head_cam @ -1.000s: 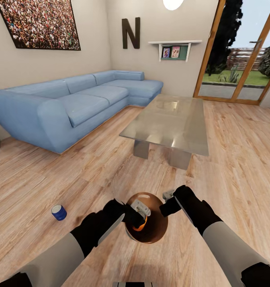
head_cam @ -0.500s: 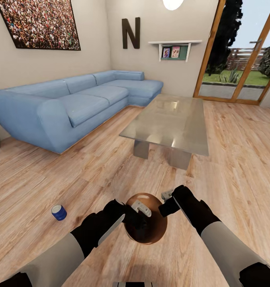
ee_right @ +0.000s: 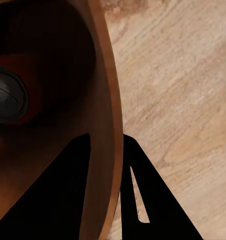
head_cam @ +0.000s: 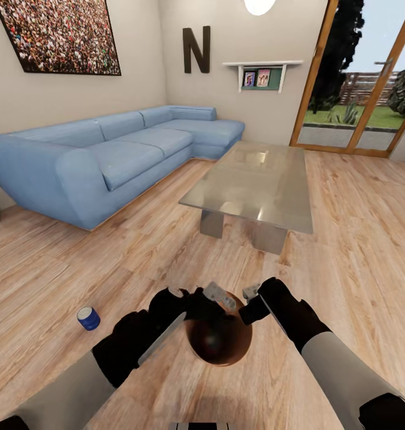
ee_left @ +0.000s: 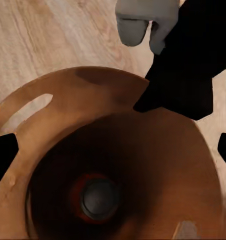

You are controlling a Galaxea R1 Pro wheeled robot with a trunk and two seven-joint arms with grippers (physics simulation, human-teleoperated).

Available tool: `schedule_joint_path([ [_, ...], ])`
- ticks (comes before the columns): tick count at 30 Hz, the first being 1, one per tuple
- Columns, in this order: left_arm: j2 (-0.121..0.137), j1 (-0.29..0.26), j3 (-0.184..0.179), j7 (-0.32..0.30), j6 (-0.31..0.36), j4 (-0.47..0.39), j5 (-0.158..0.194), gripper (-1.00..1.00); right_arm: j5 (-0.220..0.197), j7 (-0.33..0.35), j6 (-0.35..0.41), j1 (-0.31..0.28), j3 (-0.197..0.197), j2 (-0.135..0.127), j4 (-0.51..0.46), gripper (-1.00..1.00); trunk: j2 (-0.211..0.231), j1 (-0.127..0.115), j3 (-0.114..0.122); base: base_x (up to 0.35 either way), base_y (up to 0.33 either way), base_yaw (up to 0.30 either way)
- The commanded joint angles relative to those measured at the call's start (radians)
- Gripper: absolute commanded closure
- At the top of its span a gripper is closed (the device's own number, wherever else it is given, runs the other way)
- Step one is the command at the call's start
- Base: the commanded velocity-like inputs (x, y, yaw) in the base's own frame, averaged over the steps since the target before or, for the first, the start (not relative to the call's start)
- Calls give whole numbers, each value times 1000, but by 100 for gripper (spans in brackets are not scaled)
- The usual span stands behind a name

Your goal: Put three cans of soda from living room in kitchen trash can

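Two cans are all I can make out from here. One, orange-red with a grey top, stands upright at the bottom of the trash can (ee_left: 118, 145), seen from the left wrist as orange can (ee_left: 98, 199) and from the right wrist as a dark grey disc ringed in red (ee_right: 8, 97). The other, a blue can (head_cam: 88, 318), stands on the wood floor (head_cam: 358, 239) at about nine o'clock from the bin, well apart from it.

The trash can (head_cam: 219, 340) sits low in the head view, between the two arms, its glossy copper inside catching the light. The right gripper (head_cam: 250, 301) is at the bin's one o'clock edge; the right wrist camera shows one dark finger inside the wall and the other outside it, so the pincer is clamped on the rim (ee_right: 110, 115). The left gripper (head_cam: 217, 297) hangs over the bin's mouth at about eleven o'clock, its black fingers apart with nothing between them. From the left wrist camera a grey piece of the right gripper's body shows just past the far rim.

Beyond the arms, at twelve o'clock, is the glass coffee table (head_cam: 256, 185); the blue corner sofa (head_cam: 107, 155) runs along the wall at ten o'clock, and glazed doors (head_cam: 358, 77) stand at two o'clock.
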Motion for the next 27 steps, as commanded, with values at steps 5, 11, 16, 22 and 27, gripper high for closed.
schedule_joint_path([
  [5, 147, 48, 21, -6, 9, -218, 6, -100, -30, 4, 6, 0, -6, 0, 1, 100, 0, 0, 0, 0, 0, 0],
  [11, 276, 78, 174, -9, 6, -299, 8, -100, -30, 4, 6, 0, -10, -1, 2, 100, 0, 0, 0, 0, 0, 0],
  [16, 331, 130, 395, -9, -13, -302, 8, -100, -31, 6, 6, 0, -12, -8, 3, 100, 0, 0, 0, 0, 0, 0],
  [22, 338, 243, 732, -9, -132, -261, -1, -100, -34, 10, 6, 0, -16, -14, 3, 100, 0, 0, 0, 0, 0, 0],
  [27, 337, 304, 824, -8, -273, -117, -3, -100, -37, 12, 6, 1, -31, -26, 2, 100, 0, 0, 0, 29, 16, 0],
])
